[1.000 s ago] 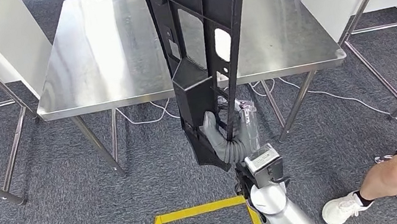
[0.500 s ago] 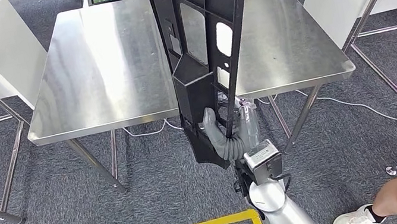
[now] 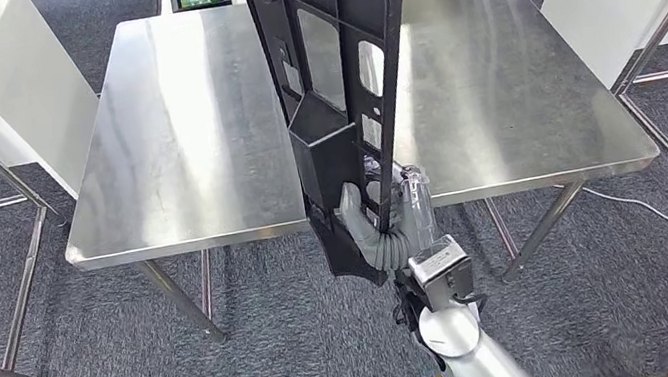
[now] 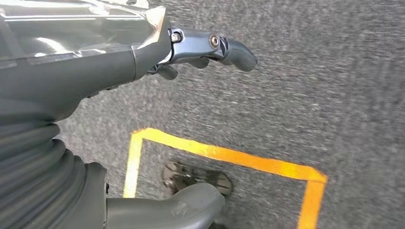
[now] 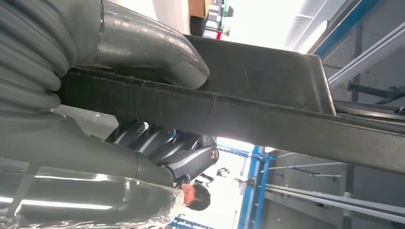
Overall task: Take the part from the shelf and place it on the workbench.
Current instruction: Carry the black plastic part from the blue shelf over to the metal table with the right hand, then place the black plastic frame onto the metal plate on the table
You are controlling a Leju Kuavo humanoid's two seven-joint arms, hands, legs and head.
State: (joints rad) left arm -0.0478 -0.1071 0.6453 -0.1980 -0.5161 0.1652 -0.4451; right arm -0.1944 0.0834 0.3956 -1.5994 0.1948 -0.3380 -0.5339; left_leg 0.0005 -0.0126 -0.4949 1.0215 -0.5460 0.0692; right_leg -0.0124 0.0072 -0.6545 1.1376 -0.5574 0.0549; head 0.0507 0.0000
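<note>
Part in hand, placement outstanding.
Right robot hand (image 3: 387, 226) grasping upright part (image 3: 336, 97); desk (image 3: 191, 140) at 12 o'clock; left robot hand (image 4: 191, 52) released.

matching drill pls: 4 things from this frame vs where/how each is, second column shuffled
Things:
1. black part
2. right hand
3. left hand
4. workbench

States:
A. bare steel top, straight ahead of the robot
B. hangs over grey carpet and a yellow floor line, holding nothing
C. held upright, its upper end above the tabletop in the head view
D. grips the lower end of the black part

Pairs: 1-C, 2-D, 3-B, 4-A
</note>
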